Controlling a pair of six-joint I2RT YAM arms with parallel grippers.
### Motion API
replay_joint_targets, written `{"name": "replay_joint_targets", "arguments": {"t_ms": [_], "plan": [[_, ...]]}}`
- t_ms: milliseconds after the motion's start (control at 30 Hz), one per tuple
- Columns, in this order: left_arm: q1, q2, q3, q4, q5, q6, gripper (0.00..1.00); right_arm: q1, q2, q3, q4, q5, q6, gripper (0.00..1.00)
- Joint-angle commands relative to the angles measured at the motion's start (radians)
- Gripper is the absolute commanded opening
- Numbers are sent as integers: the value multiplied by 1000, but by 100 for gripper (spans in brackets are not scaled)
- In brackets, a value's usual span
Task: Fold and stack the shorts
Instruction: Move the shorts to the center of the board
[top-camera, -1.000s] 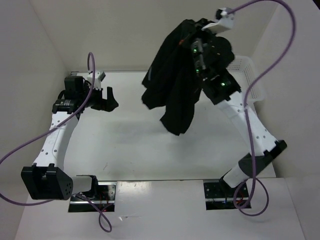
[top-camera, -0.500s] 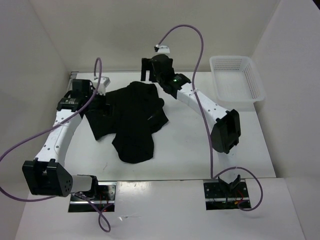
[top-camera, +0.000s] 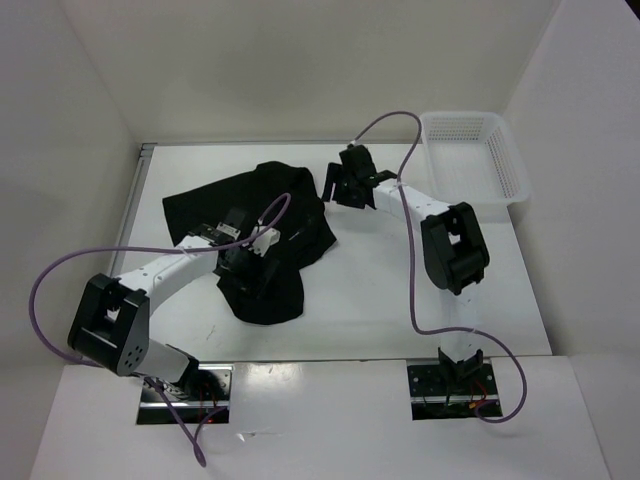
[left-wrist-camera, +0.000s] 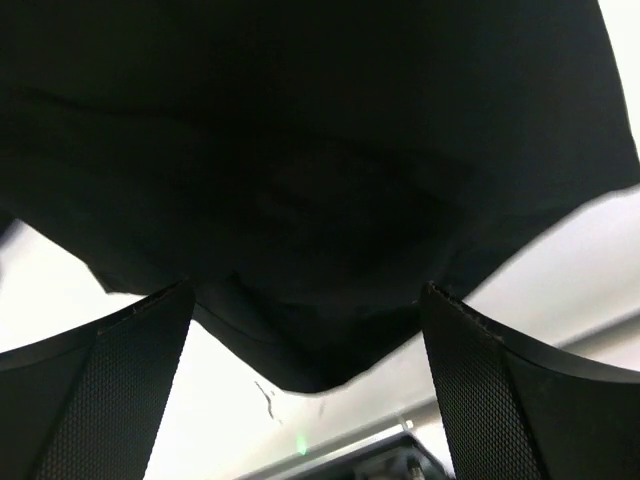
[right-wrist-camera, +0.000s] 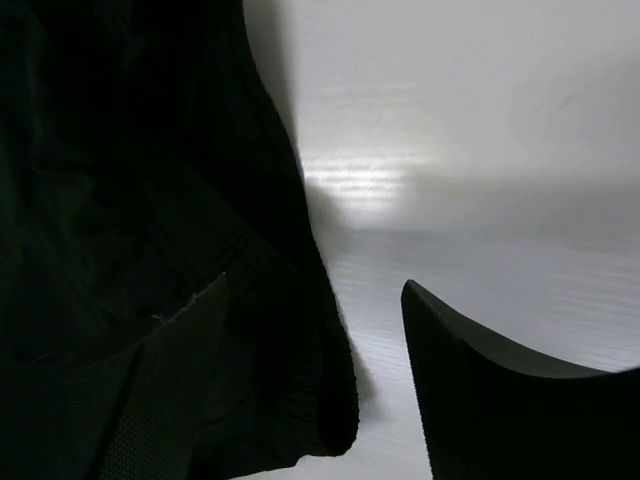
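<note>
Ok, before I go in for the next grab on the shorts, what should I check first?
1. All of the shorts down on the table: ok.
2. Fabric flat enough to fold: not ok, bunched and overlapping.
3. Fingers of the left gripper open: ok, apart over the fabric, holding nothing.
4. Fingers of the right gripper open: ok, apart at the right edge of the shorts, one over fabric, one over bare table.
5. Which edge is the waistband: cannot tell.
6. The basket out of the way: ok, far right, apart from the shorts.
</note>
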Motion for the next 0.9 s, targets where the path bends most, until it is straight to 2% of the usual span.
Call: {"name": "replay_joint_targets", "arguments": {"t_ms": [0, 133, 167, 267, 400, 433, 533, 567, 667, 767, 867], "plan": [[1, -6, -10, 101, -49, 4, 100, 23, 30, 64, 46, -149, 30, 79], [1, 34, -46, 203, -95, 4, 100, 52, 96, 94, 23, -186, 30, 81], [1, 43, -46, 214, -95, 4, 93, 53, 142, 134, 9, -195, 39, 81], [1, 53, -30, 224, -12, 4, 85, 53, 183, 170, -3, -234, 63, 78], [1, 91, -33, 224, 84, 4, 66, 53, 182, 141, 6, -252, 73, 73], [1, 91, -33, 224, 100, 4, 50, 53, 182, 127, 15, -252, 73, 71], [1, 91, -33, 224, 118, 4, 30, 53, 173, 90, 29, -272, 73, 54], [1, 91, -33, 224, 109, 4, 19, 53, 185, 90, 38, -281, 73, 35], [1, 79, -33, 224, 48, 4, 0, 42, 196, 99, 25, -283, 82, 0], [47, 53, -10, 195, -10, 4, 0, -4, 135, 85, 6, -223, 70, 0], [173, 28, 55, 161, -55, 4, 0, -62, -8, 26, 6, -179, 38, 0]]}}
